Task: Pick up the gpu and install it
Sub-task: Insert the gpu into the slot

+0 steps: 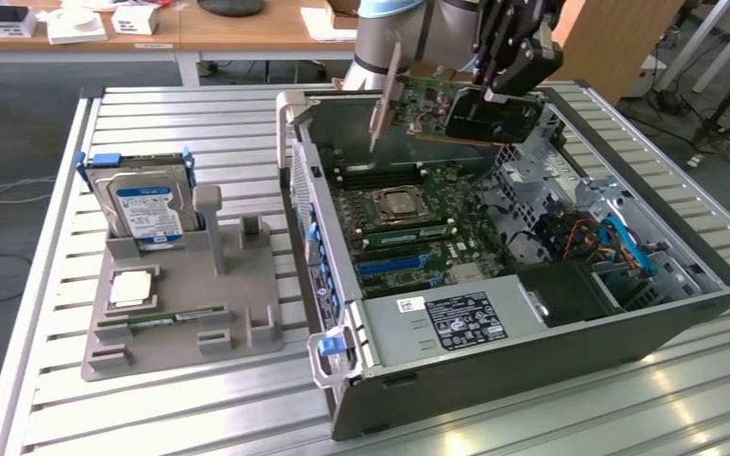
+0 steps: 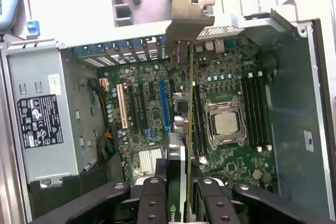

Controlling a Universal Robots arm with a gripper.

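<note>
The gripper [image 1: 508,87] is clamped on the gpu [image 1: 432,103], holding it on edge above the open computer case [image 1: 669,313], long axis parallel to the motherboard [image 1: 397,223] slots below, bracket [image 1: 384,95] toward the case's rear wall.

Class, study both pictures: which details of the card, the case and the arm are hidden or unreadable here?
1. Exterior view: the fingers cover part of the gpu.
2. Wrist view: the gpu is seen edge-on, so its two faces are hidden.
3. Both views: the print on the power supply label is too small to read.
4. Exterior view: the arm is cut off by the top edge.
</note>
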